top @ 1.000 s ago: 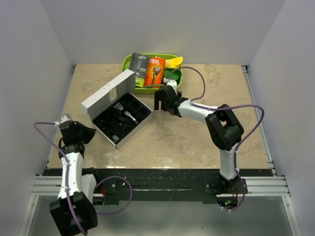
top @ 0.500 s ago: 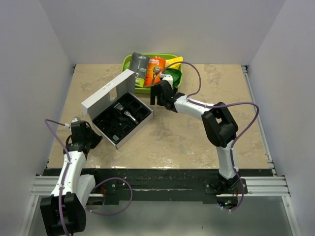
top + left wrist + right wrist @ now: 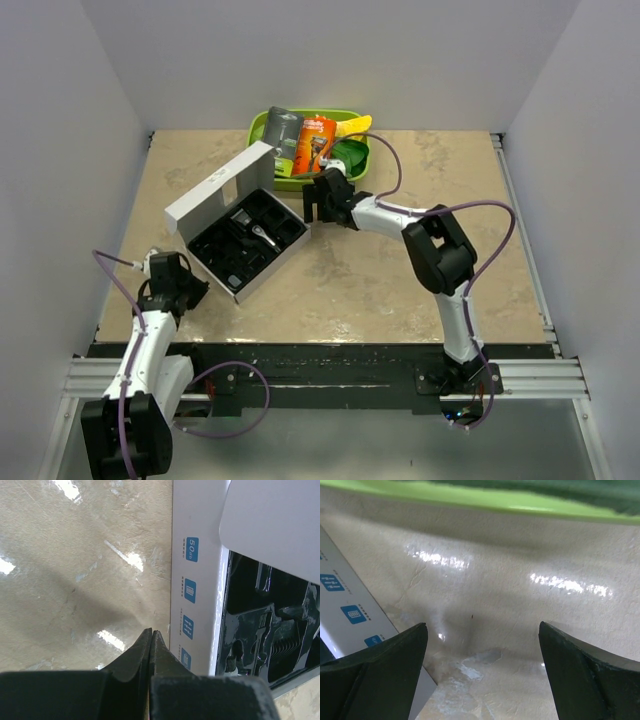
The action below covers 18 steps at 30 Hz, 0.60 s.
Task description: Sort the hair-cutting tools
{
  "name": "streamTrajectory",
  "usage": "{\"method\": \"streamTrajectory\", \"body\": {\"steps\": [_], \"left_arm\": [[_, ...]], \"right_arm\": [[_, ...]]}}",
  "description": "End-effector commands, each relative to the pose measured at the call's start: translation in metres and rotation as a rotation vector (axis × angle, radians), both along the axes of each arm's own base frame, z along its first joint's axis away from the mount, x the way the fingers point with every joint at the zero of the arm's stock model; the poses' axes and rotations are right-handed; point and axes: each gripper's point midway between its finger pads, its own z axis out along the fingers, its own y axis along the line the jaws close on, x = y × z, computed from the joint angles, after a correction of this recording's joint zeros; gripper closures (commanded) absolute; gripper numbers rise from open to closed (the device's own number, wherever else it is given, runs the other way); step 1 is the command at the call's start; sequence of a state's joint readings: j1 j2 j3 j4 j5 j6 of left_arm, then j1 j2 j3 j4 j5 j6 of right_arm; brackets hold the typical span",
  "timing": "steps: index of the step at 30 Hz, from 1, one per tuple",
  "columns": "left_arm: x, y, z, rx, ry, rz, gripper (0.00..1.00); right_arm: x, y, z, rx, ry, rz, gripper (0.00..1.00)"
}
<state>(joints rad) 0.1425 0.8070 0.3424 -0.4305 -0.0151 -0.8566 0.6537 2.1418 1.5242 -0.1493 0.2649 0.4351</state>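
An open white box [image 3: 222, 186] lies left of centre, and its black insert [image 3: 243, 243] holds the hair-cutting tools. The slim clipper with a silver head [image 3: 260, 234] lies in the insert. In the left wrist view a toothed black comb piece [image 3: 292, 645] shows in a moulded pocket. My left gripper [image 3: 190, 292] is shut and empty, low by the box's near-left side; its tips [image 3: 151, 631] sit just left of the box's white wall [image 3: 192, 595]. My right gripper [image 3: 318, 201] hangs open and empty [image 3: 482, 630] over bare table between the box's right corner [image 3: 350, 610] and the green tray [image 3: 520, 505].
The green tray [image 3: 362, 160] at the back centre holds an orange razor package [image 3: 316, 143], a grey-and-green package [image 3: 283, 135] and a yellow item [image 3: 355, 125]. The box's lid [image 3: 275, 525] stands up on its far-left side. White walls enclose the table on three sides.
My left arm has swung right and lower, up to the box's near-left side, still shut. The right gripper has shifted slightly left and back, between the box corner and the green tray.
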Motion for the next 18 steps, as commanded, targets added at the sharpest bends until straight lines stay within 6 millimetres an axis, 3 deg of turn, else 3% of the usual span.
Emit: {"method": "streamTrajectory", "body": {"steps": [1,10,18], "left_arm": [[0.006,0.002,-0.002,-0.002,-0.039,0.031,1.0],[0.009,0.003,0.003,0.007,-0.072,0.03,1.0],[0.013,0.0,0.004,0.011,-0.084,-0.008,1.0]], "right_arm": [[-0.025,0.018,0.017,0.034,0.004,0.121,0.04],[-0.065,0.041,0.016,0.0,-0.001,0.21,0.05],[-0.096,0.052,0.029,0.004,-0.027,0.219,0.05]]}}
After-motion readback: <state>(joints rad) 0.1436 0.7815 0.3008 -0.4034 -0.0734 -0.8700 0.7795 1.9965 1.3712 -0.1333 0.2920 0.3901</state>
